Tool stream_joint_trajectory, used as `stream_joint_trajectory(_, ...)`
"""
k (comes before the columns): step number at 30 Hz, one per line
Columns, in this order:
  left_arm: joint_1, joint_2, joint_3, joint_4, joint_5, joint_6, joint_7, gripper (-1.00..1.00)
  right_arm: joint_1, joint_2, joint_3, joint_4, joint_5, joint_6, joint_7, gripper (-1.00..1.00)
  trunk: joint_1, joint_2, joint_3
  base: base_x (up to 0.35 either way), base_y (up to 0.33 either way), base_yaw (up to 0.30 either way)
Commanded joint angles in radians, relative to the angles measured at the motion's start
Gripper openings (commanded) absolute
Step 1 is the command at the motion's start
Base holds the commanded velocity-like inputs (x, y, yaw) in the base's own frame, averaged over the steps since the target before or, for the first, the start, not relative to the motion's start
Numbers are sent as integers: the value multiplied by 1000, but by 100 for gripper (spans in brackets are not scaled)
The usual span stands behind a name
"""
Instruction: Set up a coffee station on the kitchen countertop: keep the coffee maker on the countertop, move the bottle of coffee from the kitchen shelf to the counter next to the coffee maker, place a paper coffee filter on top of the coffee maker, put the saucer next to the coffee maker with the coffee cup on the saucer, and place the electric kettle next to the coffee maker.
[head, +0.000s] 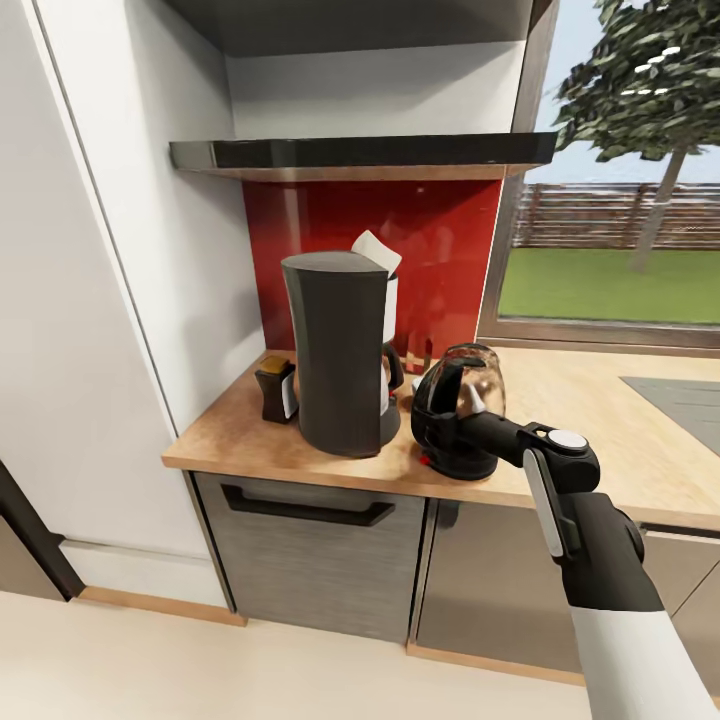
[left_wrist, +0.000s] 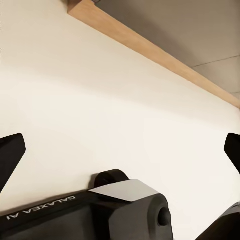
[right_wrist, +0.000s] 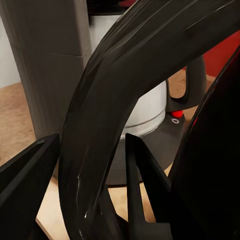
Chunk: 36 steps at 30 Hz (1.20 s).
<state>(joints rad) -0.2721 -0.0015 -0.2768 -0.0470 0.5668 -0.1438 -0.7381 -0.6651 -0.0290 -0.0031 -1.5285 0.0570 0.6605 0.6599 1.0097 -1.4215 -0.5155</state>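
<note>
Head view: wood countertop (head: 600, 400), red backsplash (head: 440, 250).

The coffee maker (head: 340, 350) stands on the countertop (head: 590, 420), paper coffee filter (head: 376, 250) on top. Bottle of coffee (head: 276, 388) just left; electric kettle (head: 460, 410) just right, handle between the right gripper's (right_wrist: 92, 170) fingers.

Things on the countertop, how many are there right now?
3: coffee maker in the middle, small bottle beside it toward the wall, kettle on its other side, handle between the right tool fingers. Others may hide behind.
</note>
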Motion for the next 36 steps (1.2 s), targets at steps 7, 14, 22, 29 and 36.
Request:
stream_joint_trajectory(7, -1, 0, -8, 2, 5, -8, -1, 100, -1, 0, -1, -1, 4, 7, 6, -100, 11, -22, -10, 0, 0, 0)
stream_joint_trajectory(14, -1, 0, -8, 1, 5, -8, -1, 100, -1, 0, 0, -1, 5, 7, 6, -100, 11, -22, -10, 0, 0, 0)
stream_joint_trajectory(22, -1, 0, -8, 1, 5, -8, -1, 100, -1, 0, -1, 0, 6, 7, 6, -100, 11, -22, -10, 0, 0, 0)
stream_joint_trajectory(29, -1, 0, -8, 1, 5, -8, -1, 100, -1, 0, -3, 1, 5, 7, 4, 100, 11, -22, -10, 0, 0, 0)
stream_joint_trajectory(36, -1, 0, -8, 2, 5, -8, -2, 100, 0, 0, -3, 1, 5, 7, 4, 100, 11, -22, -10, 0, 0, 0)
